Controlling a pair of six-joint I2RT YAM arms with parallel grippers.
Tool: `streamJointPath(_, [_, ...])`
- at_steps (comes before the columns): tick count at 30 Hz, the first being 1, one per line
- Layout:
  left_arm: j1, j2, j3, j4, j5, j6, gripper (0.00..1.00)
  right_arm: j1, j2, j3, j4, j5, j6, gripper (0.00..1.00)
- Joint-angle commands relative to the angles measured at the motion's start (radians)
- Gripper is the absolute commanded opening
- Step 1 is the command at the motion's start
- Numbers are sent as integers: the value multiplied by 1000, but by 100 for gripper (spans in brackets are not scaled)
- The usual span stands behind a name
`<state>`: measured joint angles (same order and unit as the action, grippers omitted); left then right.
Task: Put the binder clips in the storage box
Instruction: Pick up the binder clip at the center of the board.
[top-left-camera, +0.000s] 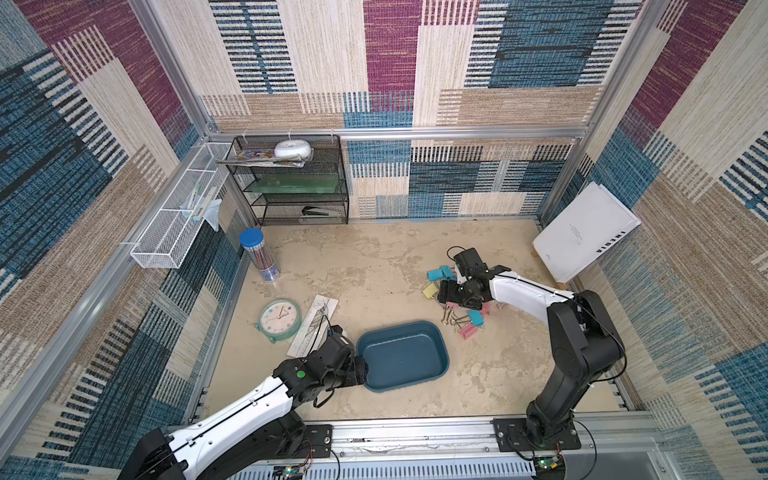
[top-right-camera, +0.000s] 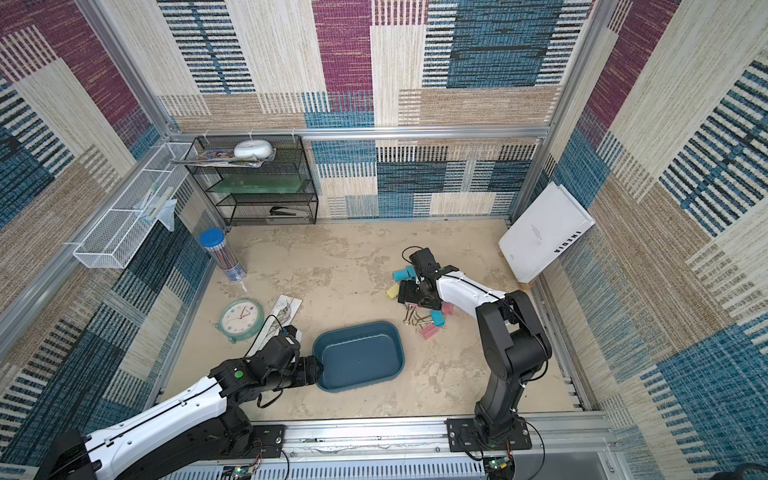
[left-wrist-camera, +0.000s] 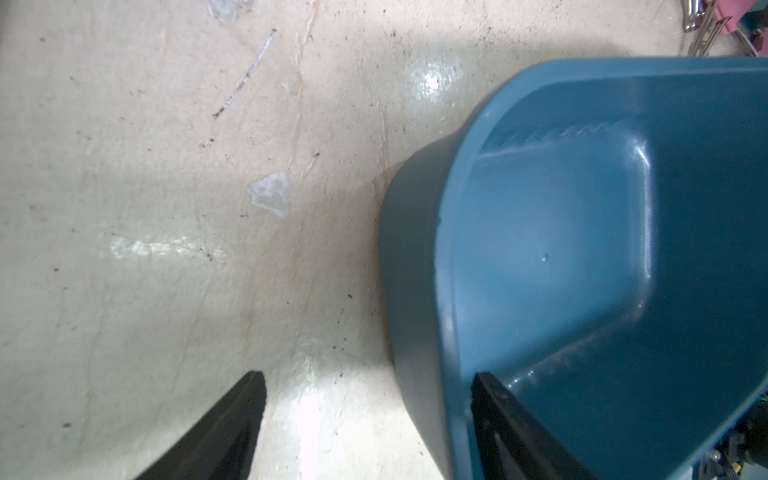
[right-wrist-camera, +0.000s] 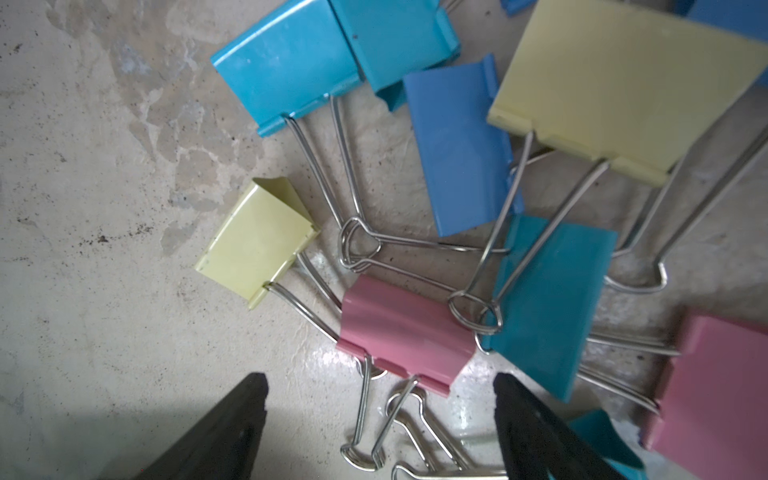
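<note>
The storage box (top-left-camera: 403, 357) was empty: nothing done yet. All binder clips (top-left-camera: 476, 318) lay heaped near the box. Over them the right gripper (right-wrist-camera: 380, 382) hung wide open, holding nothing; the left gripper (left-wrist-camera: 370, 378) stood open astride the box's rim.

You have bright, even light in both top views, with only soft shadows on the tabletop (top-left-camera: 374, 266). The wide lens splays the patterned walls (top-left-camera: 83, 166) outward toward the edges. In the left wrist view, white glare patches sit on the tabletop and the storage box (left-wrist-camera: 540, 232) looks slightly soft. In the right wrist view the binder clips (right-wrist-camera: 405, 332) are crisp, while the right gripper (right-wrist-camera: 380, 378) shows as blurred black wedges.
</note>
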<state>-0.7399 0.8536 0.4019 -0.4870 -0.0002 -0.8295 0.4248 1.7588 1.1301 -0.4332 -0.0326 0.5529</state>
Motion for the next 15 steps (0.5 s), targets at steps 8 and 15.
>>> streamJointPath(8, [19, 10, -9, 53, 57, 49, 82, 11, 48, 7, -42, 80, 60, 82])
streamJointPath(15, [40, 6, -17, 56, 78, 74, 82, 21, 68, 23, -36, 98, 90, 80])
